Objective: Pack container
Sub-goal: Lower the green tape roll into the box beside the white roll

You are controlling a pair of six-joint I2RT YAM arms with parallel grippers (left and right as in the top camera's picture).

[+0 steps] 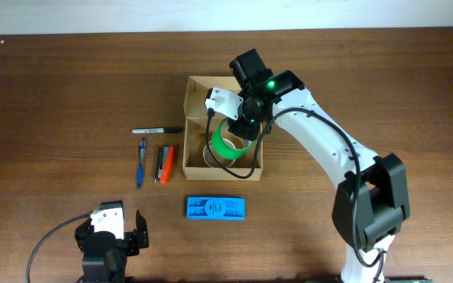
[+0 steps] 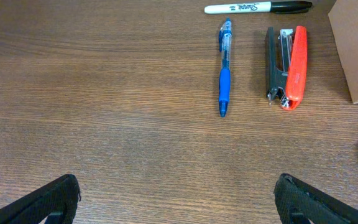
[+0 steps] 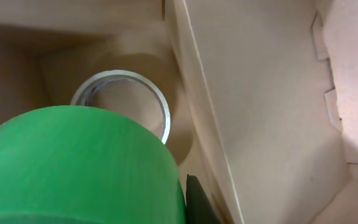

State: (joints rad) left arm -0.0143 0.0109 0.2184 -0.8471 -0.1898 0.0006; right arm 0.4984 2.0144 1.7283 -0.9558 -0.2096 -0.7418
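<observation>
Two tape rolls, one box

Plain tan cardboard, unprinted: container. Over it, bright green tape roll; inside it, silvery-clear ring. Left of container: white marker with black cap, blue pen, black-and-orange stapler. Near side of container: blue case. Table: dark brown, wood-grained.

Open-topped and upright, the small tan cardboard box lies directly beneath my right gripper, its walls around it.
</observation>
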